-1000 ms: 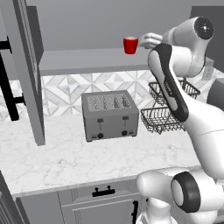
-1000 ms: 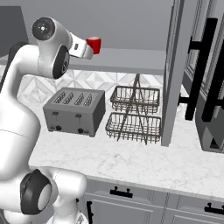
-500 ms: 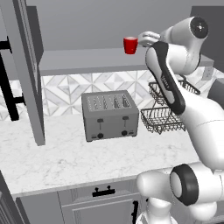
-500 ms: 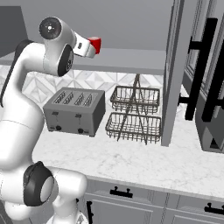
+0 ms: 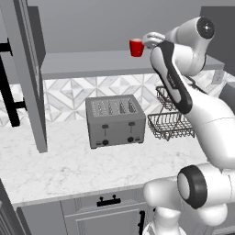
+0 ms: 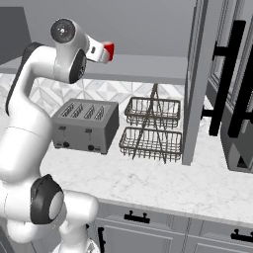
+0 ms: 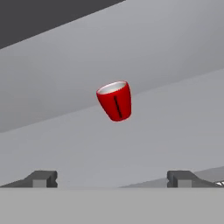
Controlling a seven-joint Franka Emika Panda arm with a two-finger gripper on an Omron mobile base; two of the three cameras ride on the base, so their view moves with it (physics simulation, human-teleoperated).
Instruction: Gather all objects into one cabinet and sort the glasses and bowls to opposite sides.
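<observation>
One red cup [image 5: 136, 47] stands upright on the grey shelf [image 5: 87, 64] of the upper cabinet, near its middle. In the hand view the cup [image 7: 114, 100] appears tilted, ahead of my gripper [image 7: 113, 179] and apart from it. The jaws are open with nothing between the fingertips [image 7: 41, 178]. From the left base view my gripper [image 5: 147, 41] sits just right of the cup at shelf height. In the right base view the hand covers part of the cup [image 6: 109, 49]. The other glasses and the bowl are out of view.
A grey toaster [image 5: 114, 121] and a two-tier wire basket rack [image 5: 172, 119] stand on the marble counter [image 5: 69, 170] under the shelf. Open cabinet doors with black bar handles hang at the left [image 5: 27, 78] and right [image 6: 197, 84].
The arm's upper joints have swung slightly and the hand has edged a little toward the red cup. The cup has stayed in place and the jaws remain open.
</observation>
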